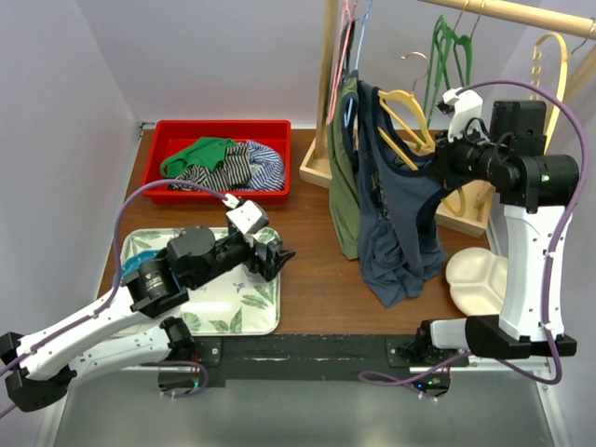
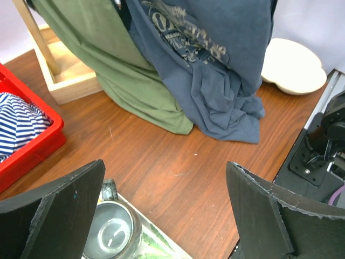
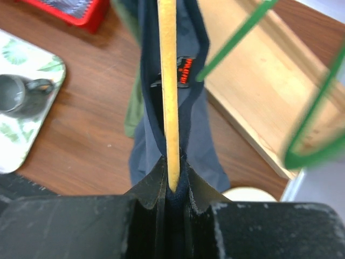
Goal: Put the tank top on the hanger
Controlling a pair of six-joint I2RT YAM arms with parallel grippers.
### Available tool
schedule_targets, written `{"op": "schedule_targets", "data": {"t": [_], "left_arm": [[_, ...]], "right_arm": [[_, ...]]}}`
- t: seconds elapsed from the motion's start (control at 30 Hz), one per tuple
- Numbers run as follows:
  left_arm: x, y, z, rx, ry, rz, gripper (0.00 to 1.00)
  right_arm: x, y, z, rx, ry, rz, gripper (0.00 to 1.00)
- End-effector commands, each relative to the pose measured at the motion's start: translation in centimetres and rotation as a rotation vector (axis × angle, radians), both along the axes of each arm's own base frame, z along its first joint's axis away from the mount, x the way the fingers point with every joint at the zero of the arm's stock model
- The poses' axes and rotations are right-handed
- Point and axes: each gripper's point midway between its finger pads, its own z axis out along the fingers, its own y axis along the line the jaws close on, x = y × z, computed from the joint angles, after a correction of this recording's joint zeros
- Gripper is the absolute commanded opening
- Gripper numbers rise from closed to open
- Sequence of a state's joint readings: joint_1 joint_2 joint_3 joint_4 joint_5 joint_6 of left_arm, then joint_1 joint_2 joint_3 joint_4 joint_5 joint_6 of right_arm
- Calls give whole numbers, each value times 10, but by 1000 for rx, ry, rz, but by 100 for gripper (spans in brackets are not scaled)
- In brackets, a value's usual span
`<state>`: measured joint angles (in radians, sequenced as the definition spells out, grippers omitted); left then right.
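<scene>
R gripper [image 3: 171, 182] clamping hanger [image 3: 168, 81], tank top [image 3: 191, 127] draped

Soft, even, bright light fills all views; shadows on the table [image 1: 317, 279] are faint. In the right wrist view the hanger [image 3: 168, 81] is fairly sharp, the green hanger [image 3: 302, 159] at right blurred.

left arm [image 1: 102, 326] is extended low and forward | left pincer [image 1: 270, 253] is spread wide open | right arm [image 1: 526, 270] is raised upright, forearm turned leftward | right pincer [image 3: 172, 174] is closed on the hanger [image 3: 168, 81]
</scene>
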<state>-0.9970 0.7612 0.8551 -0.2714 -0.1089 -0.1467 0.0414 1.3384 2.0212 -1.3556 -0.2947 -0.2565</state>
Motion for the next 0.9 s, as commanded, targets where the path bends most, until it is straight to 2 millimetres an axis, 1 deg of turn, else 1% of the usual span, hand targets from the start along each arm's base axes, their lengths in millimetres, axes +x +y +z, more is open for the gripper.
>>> {"op": "schedule_targets", "data": {"t": [0.0, 0.07, 0.1, 0.13, 0.2, 0.23, 0.27, 0.3, 0.37, 0.4, 0.5, 0.57, 0.7, 0.73, 0.77, 0.87], "left_arm": [[1, -4, 16, -49, -12, -4, 100], [0, -3, 15, -50, -11, -2, 100], [0, -3, 15, -50, -11, -2, 100], [0, -2, 17, -56, -13, 1, 100], [0, -1, 15, -56, -11, 6, 100], [0, 0, 17, -61, -14, 8, 100], [0, 1, 16, -58, -11, 10, 100], [0, 1, 16, -59, -12, 11, 100], [0, 2, 16, -61, -12, 13, 100], [0, 2, 16, -62, -11, 16, 100], [0, 4, 16, -61, -15, 22, 100], [1, 4, 15, -60, -16, 24, 100], [2, 3, 17, -57, -20, 22, 100], [2, 3, 18, -59, -21, 22, 100], [1, 3, 18, -61, -22, 21, 100], [1, 3, 19, -63, -24, 21, 100]], "right_arm": [[15, -27, 37, -53, -172, -168, 0], [24, -36, 43, -60, -190, -232, 0], [26, -36, 51, -53, -210, -243, 0], [32, -36, 51, -42, -208, -256, 0], [37, -32, 61, -15, -232, -253, 0], [40, -31, 62, 5, -232, -257, 0], [46, -29, 61, 14, -224, -257, 0], [47, -28, 63, 21, -230, -260, 0], [52, -34, 65, 18, -237, -295, 0], [53, -40, 66, 4, -244, -329, 0], [51, -45, 70, 1, -263, -359, 0], [50, -44, 72, 14, -270, -364, 0], [45, -44, 70, 46, -266, -395, 0], [43, -39, 70, 71, -262, -380, 0], [42, -39, 68, 72, -258, -379, 0], [38, -24, 68, 147, -239, -334, 0]]}}
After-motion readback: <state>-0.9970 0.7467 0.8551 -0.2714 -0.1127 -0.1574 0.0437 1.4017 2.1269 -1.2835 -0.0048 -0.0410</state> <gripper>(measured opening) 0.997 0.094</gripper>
